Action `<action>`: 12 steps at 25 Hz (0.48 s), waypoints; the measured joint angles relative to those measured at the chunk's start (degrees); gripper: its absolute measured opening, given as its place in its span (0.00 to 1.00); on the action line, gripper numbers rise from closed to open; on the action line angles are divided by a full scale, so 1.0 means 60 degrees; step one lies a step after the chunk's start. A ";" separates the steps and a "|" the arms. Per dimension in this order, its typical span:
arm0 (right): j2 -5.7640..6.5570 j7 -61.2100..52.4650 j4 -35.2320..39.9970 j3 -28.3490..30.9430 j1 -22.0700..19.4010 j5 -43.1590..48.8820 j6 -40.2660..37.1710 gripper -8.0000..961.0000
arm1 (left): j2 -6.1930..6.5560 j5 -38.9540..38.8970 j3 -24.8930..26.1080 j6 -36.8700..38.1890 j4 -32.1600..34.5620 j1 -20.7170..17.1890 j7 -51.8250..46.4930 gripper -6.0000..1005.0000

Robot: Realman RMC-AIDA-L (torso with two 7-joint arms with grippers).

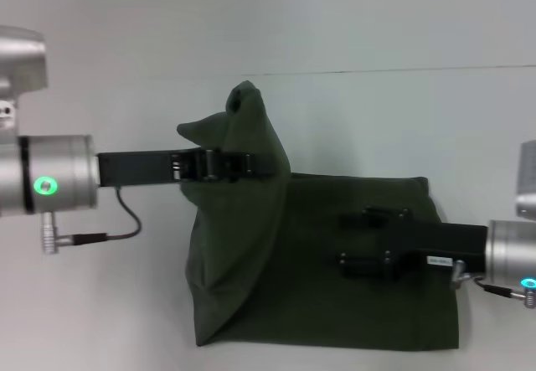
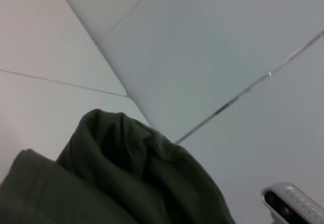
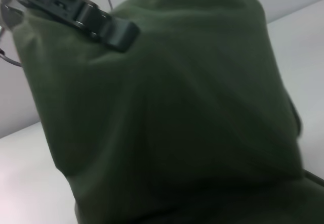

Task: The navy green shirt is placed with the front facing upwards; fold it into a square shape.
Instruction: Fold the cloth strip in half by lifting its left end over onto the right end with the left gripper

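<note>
The navy green shirt [image 1: 335,304] lies on the white table with its left part pulled up into a peak. My left gripper [image 1: 239,166] is shut on that raised fabric, holding it above the table; the cloth drapes down from it. In the right wrist view, the left gripper [image 3: 116,34] shows as a black clamp against the hanging shirt [image 3: 177,133]. The left wrist view shows a bunched fold of the shirt [image 2: 126,183]. My right gripper [image 1: 352,239] rests low over the flat right half of the shirt, fingers apart, holding nothing. No lettering shows on the shirt.
The white table [image 1: 100,304] has a thin seam line [image 1: 377,71] running across behind the shirt. A silver-grey robot part [image 2: 293,204] shows at the edge of the left wrist view. A cable [image 1: 126,220] hangs under the left arm.
</note>
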State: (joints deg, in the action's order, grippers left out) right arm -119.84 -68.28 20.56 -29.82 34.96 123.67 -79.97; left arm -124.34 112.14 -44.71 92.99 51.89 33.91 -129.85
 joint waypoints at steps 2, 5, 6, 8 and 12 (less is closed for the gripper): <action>0.0029 -0.0077 0.0234 0.0058 -0.0193 0.0000 -0.0094 0.89 | 0.0000 -0.0262 -0.0377 -0.0454 -0.0333 0.0029 0.0025 0.06; 0.0051 -0.0179 0.0727 0.0464 -0.0576 -0.0007 -0.0208 0.89 | 0.0004 -0.0532 -0.0885 -0.0978 -0.0630 0.0077 0.0060 0.06; 0.0054 -0.0191 0.0853 0.0714 -0.0677 -0.0009 -0.0284 0.89 | -0.0002 -0.0644 -0.1045 -0.1116 -0.0701 0.0082 0.0095 0.06; 0.0062 -0.0199 0.1061 0.1202 -0.0842 -0.0020 -0.0436 0.89 | -0.0013 -0.1011 -0.1302 -0.1323 -0.0860 0.0084 0.0256 0.06; 0.0091 -0.0202 0.1337 0.1861 -0.1114 -0.0166 -0.0646 0.89 | -0.0020 -0.2027 -0.1968 -0.1724 -0.1310 0.0099 0.0883 0.06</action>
State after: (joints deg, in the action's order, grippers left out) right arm -119.29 -69.50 28.57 -18.65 28.28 122.67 -83.84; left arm -124.46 99.98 -56.52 82.64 44.03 34.51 -124.55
